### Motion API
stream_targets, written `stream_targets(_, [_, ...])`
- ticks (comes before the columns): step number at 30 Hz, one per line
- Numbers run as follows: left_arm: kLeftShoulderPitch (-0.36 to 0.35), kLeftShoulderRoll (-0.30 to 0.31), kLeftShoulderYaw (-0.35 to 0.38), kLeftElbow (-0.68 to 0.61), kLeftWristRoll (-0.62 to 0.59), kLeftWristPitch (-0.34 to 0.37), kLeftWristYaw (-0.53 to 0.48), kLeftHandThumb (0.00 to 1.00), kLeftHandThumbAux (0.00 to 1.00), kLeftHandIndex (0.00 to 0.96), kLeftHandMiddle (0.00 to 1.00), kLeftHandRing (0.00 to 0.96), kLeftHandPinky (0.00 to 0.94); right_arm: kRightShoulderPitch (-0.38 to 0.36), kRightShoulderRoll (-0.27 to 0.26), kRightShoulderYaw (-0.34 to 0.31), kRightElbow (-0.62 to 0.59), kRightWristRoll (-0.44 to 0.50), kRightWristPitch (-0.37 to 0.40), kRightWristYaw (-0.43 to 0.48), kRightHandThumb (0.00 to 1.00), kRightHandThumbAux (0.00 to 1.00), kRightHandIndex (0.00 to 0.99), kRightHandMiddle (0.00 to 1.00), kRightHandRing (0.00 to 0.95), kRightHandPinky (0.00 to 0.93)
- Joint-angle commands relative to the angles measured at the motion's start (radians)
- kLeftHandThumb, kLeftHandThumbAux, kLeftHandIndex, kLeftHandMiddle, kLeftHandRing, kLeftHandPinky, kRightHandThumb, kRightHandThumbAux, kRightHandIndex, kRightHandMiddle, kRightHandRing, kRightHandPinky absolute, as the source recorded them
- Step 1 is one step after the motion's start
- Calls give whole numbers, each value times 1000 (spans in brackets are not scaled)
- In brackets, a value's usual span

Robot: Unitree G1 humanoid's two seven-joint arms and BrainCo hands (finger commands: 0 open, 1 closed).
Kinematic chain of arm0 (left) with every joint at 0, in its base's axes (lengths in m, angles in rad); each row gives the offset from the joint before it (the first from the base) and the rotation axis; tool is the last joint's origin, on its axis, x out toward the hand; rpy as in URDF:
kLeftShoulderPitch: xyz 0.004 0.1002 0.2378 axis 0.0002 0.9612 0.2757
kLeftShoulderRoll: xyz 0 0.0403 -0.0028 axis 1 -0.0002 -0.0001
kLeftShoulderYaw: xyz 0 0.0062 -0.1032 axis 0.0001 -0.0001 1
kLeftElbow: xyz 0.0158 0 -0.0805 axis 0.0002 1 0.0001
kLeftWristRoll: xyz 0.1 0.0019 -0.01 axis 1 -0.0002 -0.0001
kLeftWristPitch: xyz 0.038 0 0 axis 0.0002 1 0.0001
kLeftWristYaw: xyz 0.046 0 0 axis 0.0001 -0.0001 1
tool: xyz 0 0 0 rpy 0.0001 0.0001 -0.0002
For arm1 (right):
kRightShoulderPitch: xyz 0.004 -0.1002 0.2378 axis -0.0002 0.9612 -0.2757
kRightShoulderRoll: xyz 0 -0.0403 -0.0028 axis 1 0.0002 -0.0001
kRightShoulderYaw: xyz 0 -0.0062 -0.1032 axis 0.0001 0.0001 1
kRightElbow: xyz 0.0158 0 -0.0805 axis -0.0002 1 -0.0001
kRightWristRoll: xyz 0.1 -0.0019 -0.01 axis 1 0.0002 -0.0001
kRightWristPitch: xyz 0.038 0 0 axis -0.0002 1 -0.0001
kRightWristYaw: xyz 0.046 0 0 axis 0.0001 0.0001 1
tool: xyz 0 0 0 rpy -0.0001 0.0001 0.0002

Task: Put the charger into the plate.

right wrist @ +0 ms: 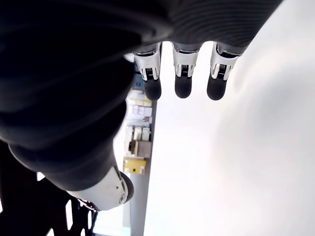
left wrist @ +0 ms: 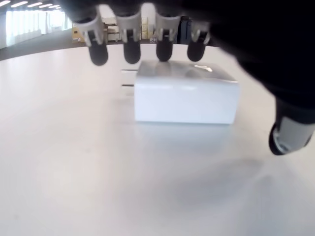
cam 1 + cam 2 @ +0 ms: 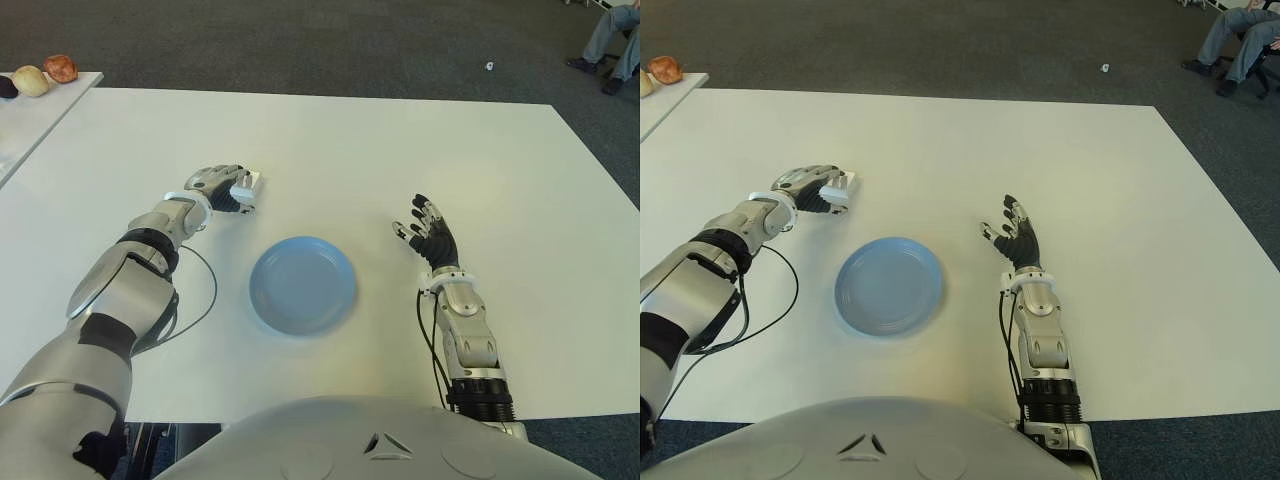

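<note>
Plate: the blue plate (image 3: 302, 284) sat on the white table (image 3: 400, 150), close to the near edge and about midway between its side edges. Nothing lay in it.
Right hand: the right hand (image 3: 428, 232) was on the plate's right side, a little apart from it. Its fingers (image 1: 182, 77) were spread out and loose, and it held nothing.
Left hand: the left hand (image 3: 222, 188) was past the plate, to the left and farther from the near edge. Its fingers (image 2: 130, 37) curved over the charger, and one fingertip seemed to touch the top. The thumb was off to one side, so the hand had not closed on it.
Charger: the white charger (image 2: 184, 97) lay flat on the table under the left hand, near the plate but not in it.
Far corner: some small round things (image 3: 32, 79) sat on another table by the far left corner.
</note>
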Motion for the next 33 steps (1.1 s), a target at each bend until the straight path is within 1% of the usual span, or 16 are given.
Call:
stream_targets(1, [25,-7,-26,13,28,5,-37,110,482,0,0,0,46,11,6,9,-8,0,28,-3,0,849,0,10,9,58])
stream_targets(7, [24,18,-71,7,74,-26,7,54,499,0,0,0,40,8,9,11,-13,1,37,-6,0,833,0,10,9,54])
stream_targets(9, [28,37,-87,2,88,-48,22,34,505,0,0,0,38,6,10,11,-14,2,37,-5,0,827,0,11,9,54])
stream_targets(12, [30,84,-104,-12,104,-103,32,17,508,0,0,0,38,2,9,11,-14,3,38,-3,0,820,0,12,9,52])
stream_targets(14, [24,97,-118,-13,116,-119,26,7,508,0,0,0,37,1,7,10,-15,4,38,0,0,812,0,11,7,50])
stream_targets(18, [-6,173,-146,-37,142,-210,-6,1,503,0,0,0,35,-4,2,10,-15,4,37,5,0,802,0,11,7,50])
stream_targets(23, [-23,238,-170,-63,164,-295,-17,0,504,0,0,0,28,-11,-4,7,-14,5,40,8,0,783,0,16,10,53])
stream_targets(26, [-26,263,-179,-71,170,-320,-15,0,500,0,1,0,21,-13,-7,5,-13,7,41,8,0,768,0,18,12,54])
stream_targets(31, [-21,327,-190,-101,193,-378,21,0,492,0,13,0,17,-15,-10,5,-15,7,48,9,0,749,0,20,13,52])
stream_targets(33, [-21,337,-191,-109,199,-389,27,0,491,0,17,0,15,-17,-12,3,-14,8,50,11,0,746,0,21,13,52])
